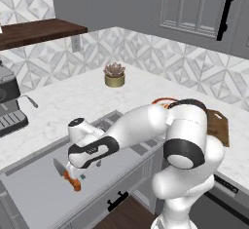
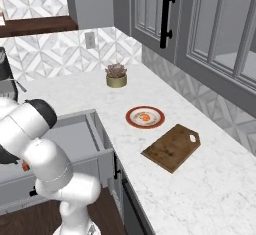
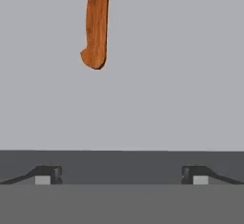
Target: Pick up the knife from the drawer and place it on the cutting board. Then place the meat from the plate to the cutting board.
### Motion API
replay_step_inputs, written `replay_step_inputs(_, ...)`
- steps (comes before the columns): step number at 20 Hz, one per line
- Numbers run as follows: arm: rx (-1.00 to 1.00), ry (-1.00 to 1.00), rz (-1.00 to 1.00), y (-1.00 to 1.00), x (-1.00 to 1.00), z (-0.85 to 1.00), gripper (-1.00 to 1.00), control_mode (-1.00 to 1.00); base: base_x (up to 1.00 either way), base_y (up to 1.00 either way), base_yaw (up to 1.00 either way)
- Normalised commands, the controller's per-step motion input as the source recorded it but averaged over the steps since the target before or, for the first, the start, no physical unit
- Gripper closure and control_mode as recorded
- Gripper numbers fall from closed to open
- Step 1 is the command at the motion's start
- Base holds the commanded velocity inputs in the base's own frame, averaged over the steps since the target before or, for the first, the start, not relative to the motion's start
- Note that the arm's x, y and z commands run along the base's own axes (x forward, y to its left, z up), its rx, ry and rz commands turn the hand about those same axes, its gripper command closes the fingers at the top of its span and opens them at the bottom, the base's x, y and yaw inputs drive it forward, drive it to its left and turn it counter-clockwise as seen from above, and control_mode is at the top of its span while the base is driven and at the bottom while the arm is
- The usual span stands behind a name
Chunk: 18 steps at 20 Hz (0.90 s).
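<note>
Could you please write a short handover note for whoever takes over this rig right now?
Gripper: open, holding nothing, poised above the drawer floor just short of the knife's handle.
Knife: lying flat in the open drawer, orange handle toward the drawer front.
Cutting board: on the counter to the right of the drawer, nothing on it.
Meat: on the plate, which sits just behind the board.
Done: drawer open, arm brought over the knife.
Left: grasp the knife and set it on the board, then move the meat from the plate to the board.
</note>
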Motion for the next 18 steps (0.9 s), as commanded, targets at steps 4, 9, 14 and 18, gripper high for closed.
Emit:
replay_step_inputs(4, 0.1, 0.0, 0.19, 0.46, 0.08, -0.43, -1.0, -1.0, 0.0, 0.0, 0.0)
replay_step_inputs(9, 0.08, 0.0, 0.03, 0.3, 0.09, -0.44, -1.0, -1.0, 0.0, 0.0, 0.0)
replay_step_inputs(14, 0.0, 0.0, -0.01, 0.22, 0.2, -0.28, -1.0, -1.0, 0.0, 0.0, 0.0)
replay_step_inputs(18, 0.0, -0.01, -0.03, 0.23, 0.43, -0.15, -1.0, -1.0, 0.0, 0.0, 0.0)
